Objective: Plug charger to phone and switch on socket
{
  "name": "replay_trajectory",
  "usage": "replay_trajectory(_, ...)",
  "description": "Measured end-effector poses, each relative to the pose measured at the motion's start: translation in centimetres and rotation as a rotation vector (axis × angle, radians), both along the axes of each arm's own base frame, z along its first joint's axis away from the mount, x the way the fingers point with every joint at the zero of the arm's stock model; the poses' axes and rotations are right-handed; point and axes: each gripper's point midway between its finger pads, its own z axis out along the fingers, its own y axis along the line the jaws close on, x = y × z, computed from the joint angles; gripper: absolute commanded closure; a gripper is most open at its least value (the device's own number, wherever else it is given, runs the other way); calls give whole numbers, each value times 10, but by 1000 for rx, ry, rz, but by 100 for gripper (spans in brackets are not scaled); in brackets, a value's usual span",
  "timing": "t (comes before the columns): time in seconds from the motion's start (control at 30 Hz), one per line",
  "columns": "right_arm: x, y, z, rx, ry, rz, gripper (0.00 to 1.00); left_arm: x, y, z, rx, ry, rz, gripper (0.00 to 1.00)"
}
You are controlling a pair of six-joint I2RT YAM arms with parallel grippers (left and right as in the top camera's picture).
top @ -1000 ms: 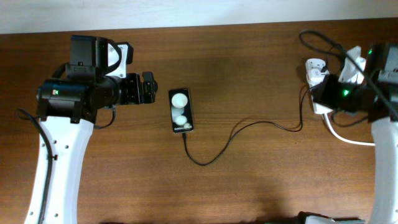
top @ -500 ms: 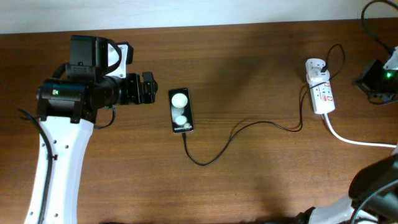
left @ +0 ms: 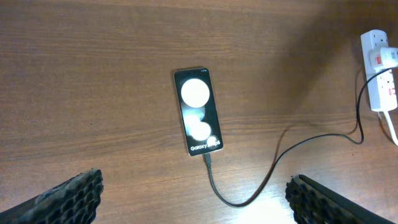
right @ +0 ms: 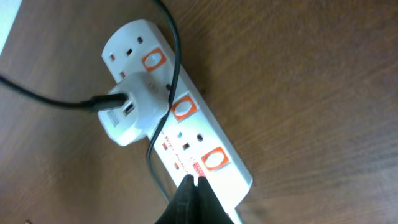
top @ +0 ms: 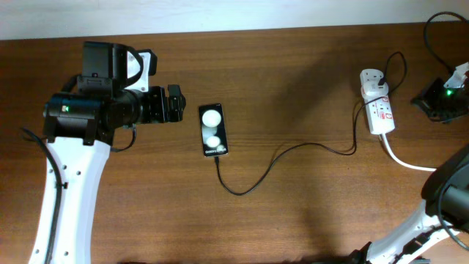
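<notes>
The black phone (top: 213, 130) lies flat at centre-left and shows two white round patches; it also shows in the left wrist view (left: 198, 111). The thin black charger cable (top: 293, 147) meets the phone's lettered end and runs right to the white adapter (right: 130, 109) on the white socket strip (top: 379, 111), which has orange-red switches (right: 213, 159). My left gripper (top: 174, 104) is open and empty just left of the phone; in its wrist view its fingers (left: 194, 182) frame the cable loop. My right gripper (right: 194, 182) is shut and empty, and in its wrist view the tips overlap the strip's edge.
A thick white cord (top: 407, 161) leaves the strip toward the right edge. More black cabling (top: 399, 62) loops near the strip and the table's far right corner. The right arm's base (top: 447, 198) stands at the lower right.
My right arm has pulled away from above the socket strip to the far right, uncovering the strip. The left arm, phone and cable have not moved.
</notes>
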Motion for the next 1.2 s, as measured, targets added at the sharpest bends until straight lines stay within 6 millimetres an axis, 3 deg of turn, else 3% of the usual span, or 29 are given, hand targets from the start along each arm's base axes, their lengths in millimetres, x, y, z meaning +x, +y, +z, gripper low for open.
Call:
replay_trajectory(0.17, 29, -10, -12, -27, -90, 16, 96, 0, 0, 0, 0, -1, 0, 1)
replay_trajectory(0.37, 45, 11, -36, -11, -74, 69, 96, 0, 0, 0, 0, 0, 0, 1)
replay_trajectory(0.63, 59, 25, -65, -19, -65, 122, 96, 0, 0, 0, 0, 0, 0, 1)
replay_trajectory(0.83, 60, 27, -75, -19, -52, 126, 96, 0, 0, 0, 0, 0, 0, 1)
replay_trajectory(1.2, 54, 32, -75, -4, -13, 128, 96, 0, 0, 0, 0, 0, 0, 1)
